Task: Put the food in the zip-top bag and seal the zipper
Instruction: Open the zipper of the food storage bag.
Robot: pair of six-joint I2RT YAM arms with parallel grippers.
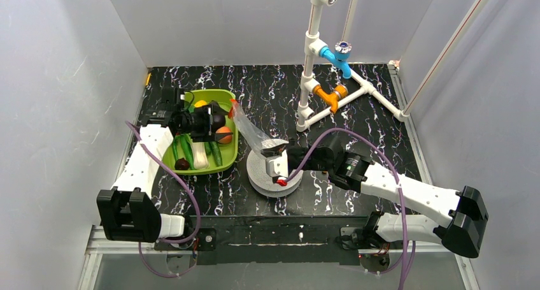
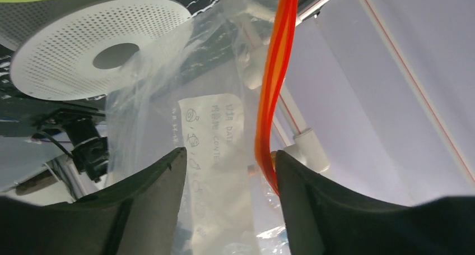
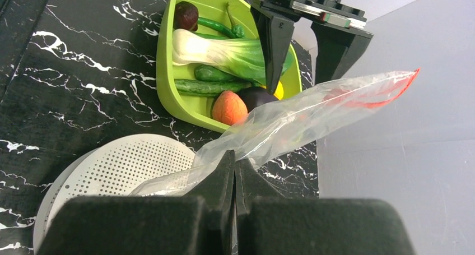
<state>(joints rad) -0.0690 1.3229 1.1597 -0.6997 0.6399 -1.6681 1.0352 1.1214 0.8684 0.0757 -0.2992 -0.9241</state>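
Above disc [image 1: 258, 169], zip-top bag [image 3: 291, 120] pinched by closed right gripper [image 3: 234, 162], zipper [image 2: 274, 70] inside part-open left gripper [image 2: 228, 154], maybe touching.

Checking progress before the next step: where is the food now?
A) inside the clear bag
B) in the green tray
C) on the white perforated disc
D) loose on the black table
B: the food lies in the green tray, and the zip-top bag looks empty.
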